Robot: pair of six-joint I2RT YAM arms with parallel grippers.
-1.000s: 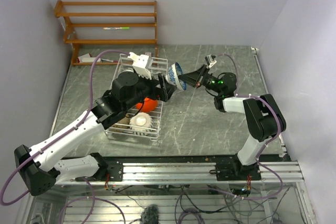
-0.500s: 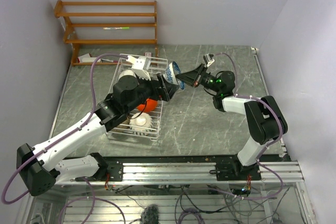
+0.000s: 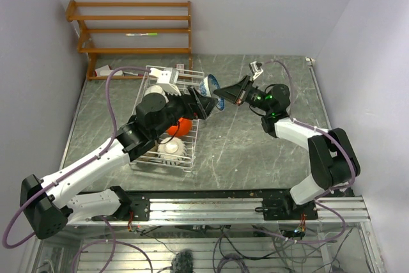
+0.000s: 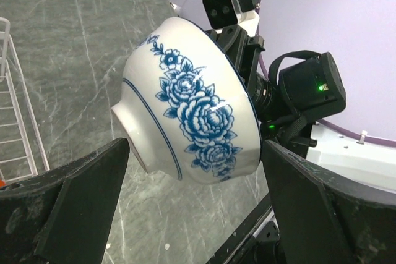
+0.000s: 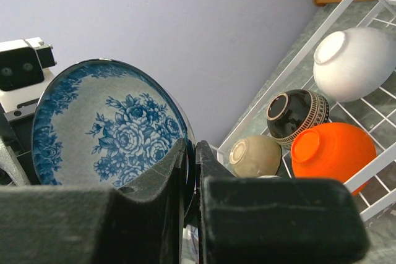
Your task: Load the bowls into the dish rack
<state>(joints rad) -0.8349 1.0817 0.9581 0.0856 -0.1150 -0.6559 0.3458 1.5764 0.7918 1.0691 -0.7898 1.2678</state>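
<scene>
The right gripper (image 5: 189, 153) pinches the rim of the blue flower bowl (image 4: 192, 109) up in the air, at 2 o'clock from the dish rack (image 3: 161, 164). The left gripper (image 4: 195, 149) is spread wide on both sides of it.

The left arm stretched from its base toward one o'clock, the left gripper (image 3: 205, 102) spread wide, its fingers (image 4: 80, 196) standing either side of the blue-patterned bowl (image 4: 185, 103). The right arm, bent at the elbow, reached toward ten o'clock, the right gripper (image 3: 222, 98) pinched tight on that bowl's rim.
</scene>
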